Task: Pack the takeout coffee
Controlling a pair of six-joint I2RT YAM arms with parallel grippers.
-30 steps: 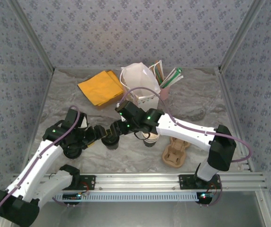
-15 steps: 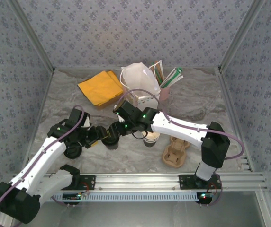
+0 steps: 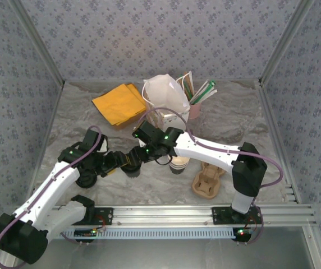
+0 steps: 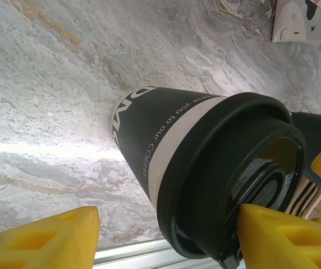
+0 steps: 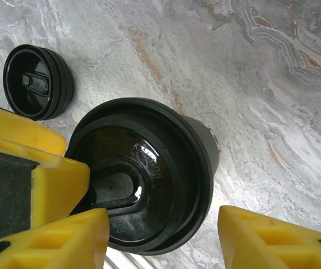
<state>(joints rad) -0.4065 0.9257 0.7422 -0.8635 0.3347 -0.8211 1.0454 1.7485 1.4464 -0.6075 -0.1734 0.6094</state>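
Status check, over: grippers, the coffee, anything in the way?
Left gripper and right gripper open, straddling black-lidded cup. It stands on the table, not lifted. Close by: stack of paper cups, loose black lid.

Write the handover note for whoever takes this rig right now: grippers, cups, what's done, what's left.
Left gripper: open, fingers either side of the lidded dark cup, which stands on the table.
Right gripper: open, straddling the same cup's top.
Stack of paper cups: standing beside it, toward the carrier.
Loose lid: on the table, left of the dark cup.
Done: the dark cup is lidded.
Left: the carrier's wells look empty. Probably lid a cup from the stack, then seat the cups in the carrier.
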